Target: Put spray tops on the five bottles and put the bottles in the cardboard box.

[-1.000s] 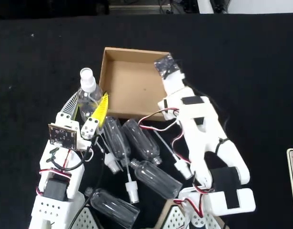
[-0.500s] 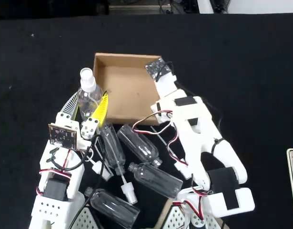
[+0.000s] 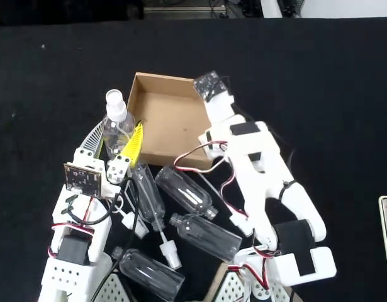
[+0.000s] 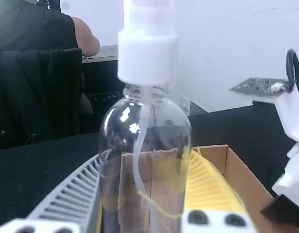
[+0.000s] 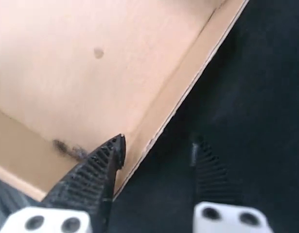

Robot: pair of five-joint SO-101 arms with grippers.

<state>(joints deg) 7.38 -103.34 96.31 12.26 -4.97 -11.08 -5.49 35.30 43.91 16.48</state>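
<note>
The table bears the box. The right gripper stands open astride a box wall, one finger inside. The left gripper clamps a capped bottle upright just beside the box. Four bottles and loose tops lie near it.

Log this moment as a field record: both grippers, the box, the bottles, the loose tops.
left gripper: shut on capped bottle, held upright just outside the cardboard box
right gripper: open, astride a box wall, one finger inside, one outside
cardboard box: no bottle inside yet
uncapped bottles: four, lying on the table between the arms
loose spray tops: three, lying among them
</note>
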